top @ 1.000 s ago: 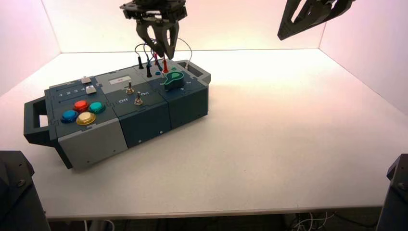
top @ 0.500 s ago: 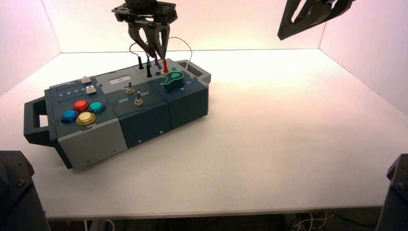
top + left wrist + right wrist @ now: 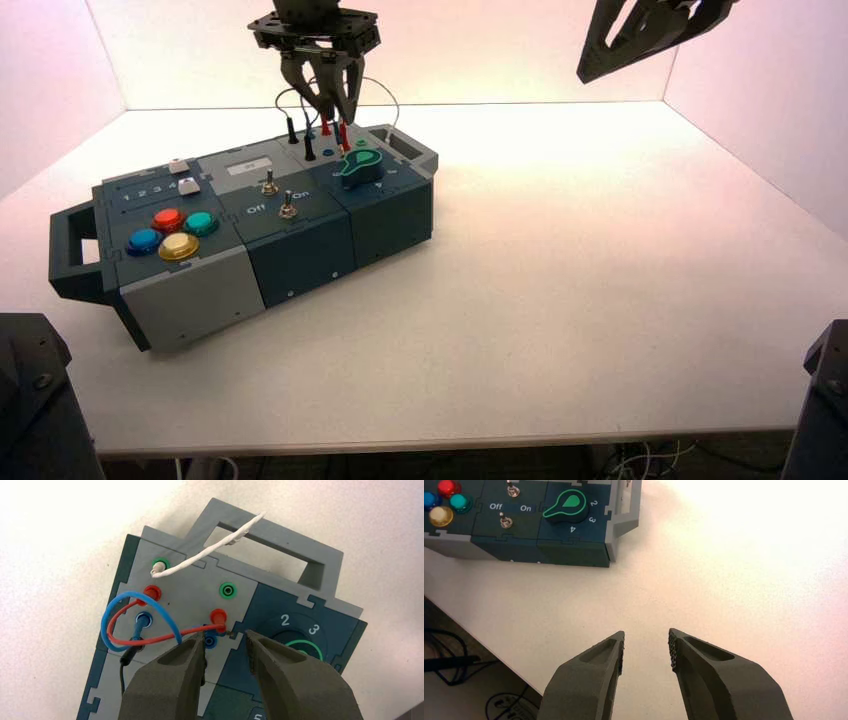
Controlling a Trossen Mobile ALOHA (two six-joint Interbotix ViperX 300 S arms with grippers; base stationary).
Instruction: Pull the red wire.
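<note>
Two red plugs of the red wire (image 3: 165, 637) sit in the box (image 3: 185, 587), near the L gripper (image 3: 225, 636), jaws wide over box; R gripper (image 3: 646, 647), jaws wide, idles right of box above counter (image 3: 704, 580).

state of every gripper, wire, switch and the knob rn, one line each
left gripper: open, over the wire sockets
right gripper: open, parked over the table
red wire: both ends plugged in
blue wire: one end plugged in, other end hidden
white wire: one end plugged in, other out of view
knob: pointer turned away from 2, 3 and 4
</note>
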